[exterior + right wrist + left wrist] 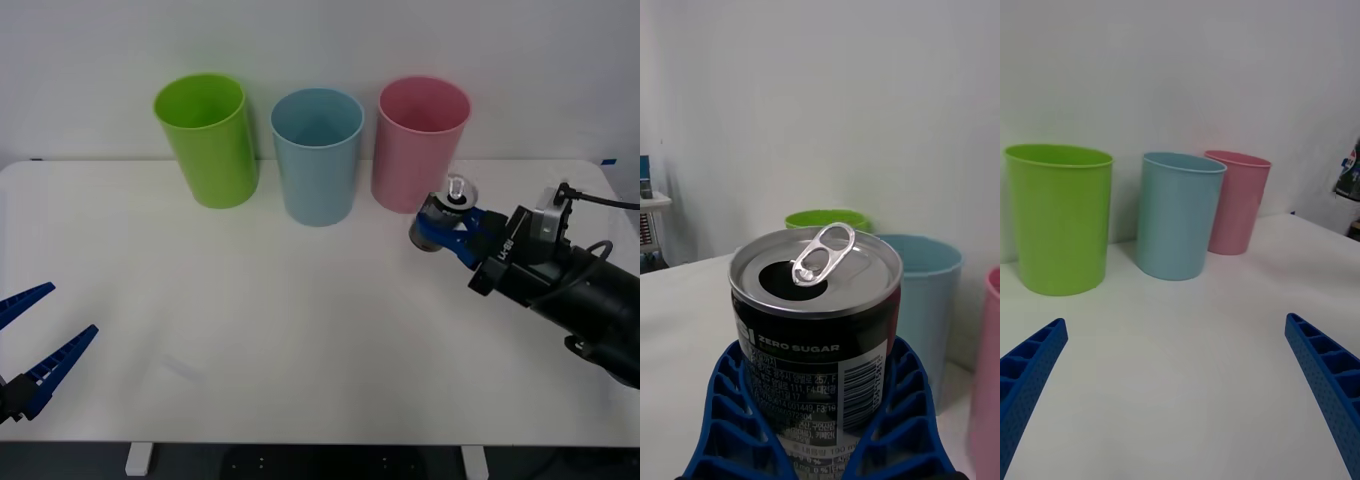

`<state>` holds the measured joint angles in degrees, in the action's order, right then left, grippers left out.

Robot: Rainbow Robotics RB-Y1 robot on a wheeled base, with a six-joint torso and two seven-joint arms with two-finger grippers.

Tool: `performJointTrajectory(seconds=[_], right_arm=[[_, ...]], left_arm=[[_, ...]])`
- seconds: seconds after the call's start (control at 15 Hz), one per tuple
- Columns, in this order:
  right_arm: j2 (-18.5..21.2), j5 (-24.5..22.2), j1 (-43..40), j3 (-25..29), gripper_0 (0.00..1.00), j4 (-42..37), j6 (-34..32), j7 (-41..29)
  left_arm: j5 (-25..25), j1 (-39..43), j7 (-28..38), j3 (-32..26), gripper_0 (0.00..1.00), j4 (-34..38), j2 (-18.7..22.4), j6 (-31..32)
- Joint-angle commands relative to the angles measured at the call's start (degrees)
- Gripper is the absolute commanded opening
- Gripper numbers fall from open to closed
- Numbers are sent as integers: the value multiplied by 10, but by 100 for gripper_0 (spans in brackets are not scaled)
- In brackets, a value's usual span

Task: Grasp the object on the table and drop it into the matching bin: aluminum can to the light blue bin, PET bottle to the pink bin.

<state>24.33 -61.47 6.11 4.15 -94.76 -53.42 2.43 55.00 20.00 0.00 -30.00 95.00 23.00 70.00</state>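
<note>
While the right gripper (440, 232) holds the aluminum can (446, 210) upright between its blue jaws, the grasp itself looks done and the drop is what remains. In the right wrist view the can (816, 330) sits snug between the ribbed fingers (737, 420), pull-tab up, mouth open. From the front it hangs above the desk (300, 330) just in front of the pink bin (418, 142), with the light blue bin (317, 152) the next one toward the robot's left and a lime green bin (206, 138) beyond that. My judgement: the can has yet to travel sideways over the light blue rim before release. The left gripper (35, 345) waits raised above the desk's near-left edge, jaws spread wide and holding nothing.
</note>
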Motion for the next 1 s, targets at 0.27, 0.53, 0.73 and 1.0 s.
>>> performJointTrajectory(seconds=[0.27, 0.53, 0.73, 1.0], right_arm=[[28, -4, 79, -59, 0, -3, 107, -45], [38, -37, 132, -97, 0, -3, 177, -114], [38, -73, 171, -116, 0, -2, 205, -176], [34, -81, 256, -145, 0, 84, 205, -197]], left_arm=[[0, 0, 0, 0, 100, 0, 0, 0], [0, 0, 0, 0, 100, 0, 0, 0], [0, 0, 0, 0, 100, 0, 0, 0], [0, 0, 0, 0, 100, 0, 0, 0]])
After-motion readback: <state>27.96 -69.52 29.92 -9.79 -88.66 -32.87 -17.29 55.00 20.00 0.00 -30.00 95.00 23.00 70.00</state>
